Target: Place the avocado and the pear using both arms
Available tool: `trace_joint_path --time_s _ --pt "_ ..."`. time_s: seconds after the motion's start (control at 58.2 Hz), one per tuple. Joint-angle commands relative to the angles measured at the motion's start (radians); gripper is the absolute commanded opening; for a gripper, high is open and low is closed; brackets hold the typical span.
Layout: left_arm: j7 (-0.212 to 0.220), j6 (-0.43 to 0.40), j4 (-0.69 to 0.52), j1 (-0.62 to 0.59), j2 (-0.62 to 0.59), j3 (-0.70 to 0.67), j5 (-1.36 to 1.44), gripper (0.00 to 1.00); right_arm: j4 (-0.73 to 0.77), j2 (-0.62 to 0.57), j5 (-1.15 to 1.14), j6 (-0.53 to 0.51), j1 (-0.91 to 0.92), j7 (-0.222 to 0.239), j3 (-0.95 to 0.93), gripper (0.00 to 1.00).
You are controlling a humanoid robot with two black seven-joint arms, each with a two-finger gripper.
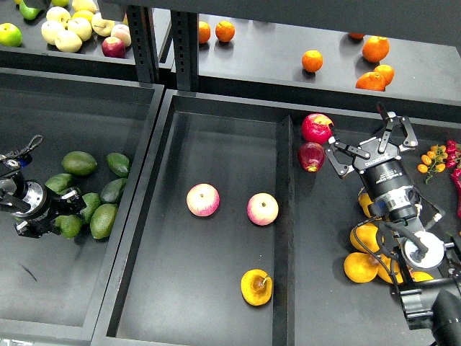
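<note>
Several green avocados (103,220) lie in a pile in the left tray (86,303). My left gripper (65,215) is at the pile's front left edge, opening around one avocado (70,226). A golden pear (256,287) with a brown stem lies at the front of the middle tray (216,137), below two pink-yellow apples (203,200). My right gripper (371,142) is open and empty over the right tray, just right of two red apples (311,156). More golden-yellow fruit (360,267) lies partly hidden under my right arm.
A divider wall (283,216) separates the middle and right trays. The back shelf holds oranges (376,49) on the right and pale apples (68,32) on the left. Small orange tomatoes (432,158) lie at the right edge.
</note>
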State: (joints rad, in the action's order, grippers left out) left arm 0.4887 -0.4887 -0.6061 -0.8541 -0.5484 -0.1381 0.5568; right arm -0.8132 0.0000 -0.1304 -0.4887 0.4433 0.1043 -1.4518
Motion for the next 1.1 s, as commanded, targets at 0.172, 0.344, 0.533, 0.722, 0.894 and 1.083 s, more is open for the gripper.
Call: trace_joint_path --time_s 0.172,0.344,0.533,0.722,0.894,1.083 --pt "0.000 0.000 0.043 -0.014 -0.001 -0.002 0.000 1.00 0.000 0.000 0.000 0.000 -0.002 0.000 0.001 0.99" --pt "0.000 0.000 0.045 -0.034 -0.018 -0.072 -0.011 1.00 0.000 0.000 0.000 0.000 -0.002 0.000 0.004 0.99" --pt "0.000 0.000 0.048 -0.079 -0.045 -0.274 -0.023 1.00 -0.001 0.000 0.000 0.000 -0.002 0.000 0.005 0.99" --pt "0.000 0.000 0.020 -0.063 -0.032 -0.538 -0.216 1.00 -0.003 0.000 0.000 0.000 -0.002 0.000 0.005 0.99" --pt "0.000 0.000 -0.069 0.007 0.007 -0.721 -0.423 1.00 -0.001 0.000 0.000 0.000 0.000 0.002 0.013 0.99" --pt "0.000 0.000 -0.142 0.150 0.168 -1.015 -0.445 1.00 0.000 0.000 0.000 0.000 0.000 0.002 0.014 0.99"
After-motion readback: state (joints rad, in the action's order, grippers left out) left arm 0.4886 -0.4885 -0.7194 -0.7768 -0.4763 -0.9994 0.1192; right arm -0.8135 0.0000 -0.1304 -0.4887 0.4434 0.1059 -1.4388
